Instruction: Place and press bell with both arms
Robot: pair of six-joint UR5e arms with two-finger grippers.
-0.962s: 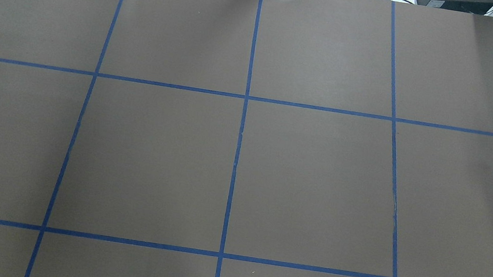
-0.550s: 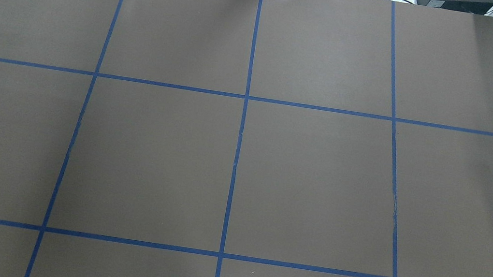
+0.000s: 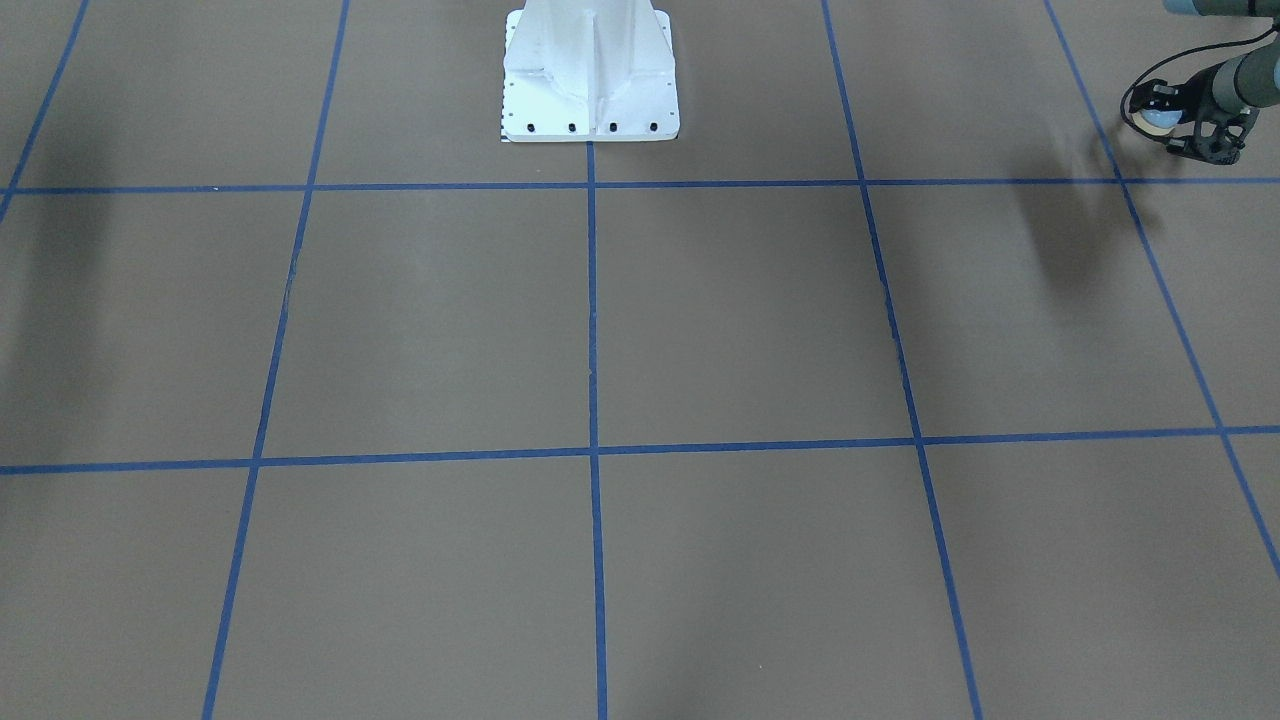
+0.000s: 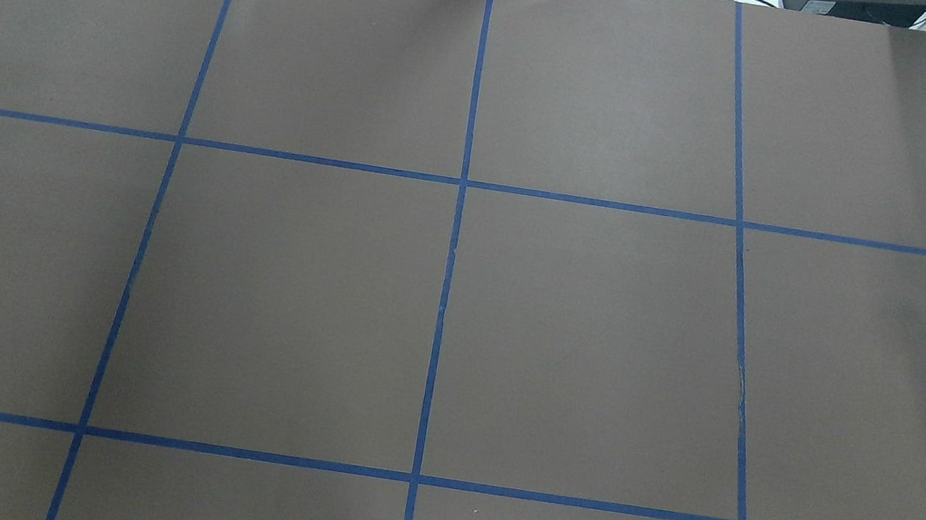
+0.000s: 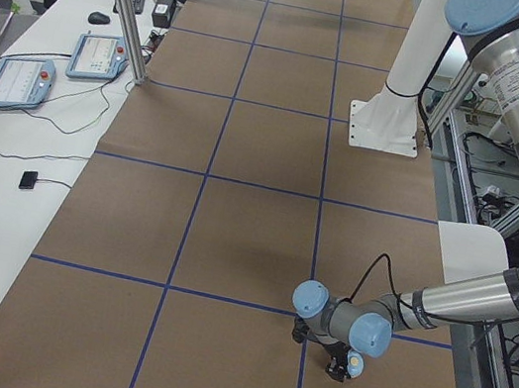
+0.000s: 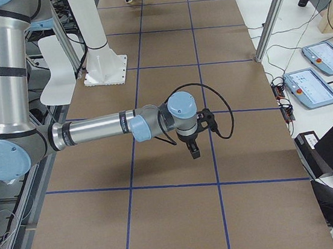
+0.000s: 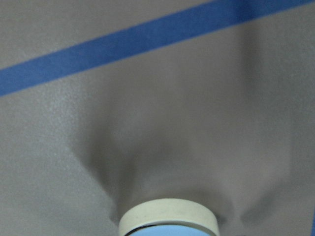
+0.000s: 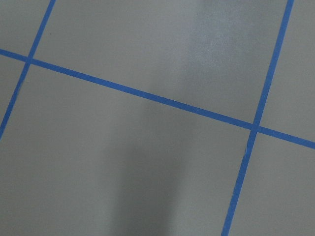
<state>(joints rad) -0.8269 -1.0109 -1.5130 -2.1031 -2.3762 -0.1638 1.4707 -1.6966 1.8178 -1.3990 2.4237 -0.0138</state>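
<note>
Left wrist-mounted footage is being edged at the bottom by the small light-blue bell with a cream round rim. The bell is being seen close to the lens, with its own shadow falling just beyond it on the brown paper table cover. A strip of blue tape is being shown slanting across the cover farther off.

From across the table, the bell is being shown right at the black two-finger left gripper, low over the paper near the table's left end and beside a tape line. Whether those fingers are clenched on the bell cannot be told, the parts being too small.

Farther along, the black right gripper is being held pointing down above the paper on the silver-tubed right arm. It is open. At the robot's edge of the table, the white bolted pedestal is being seen standing on the paper.
</note>
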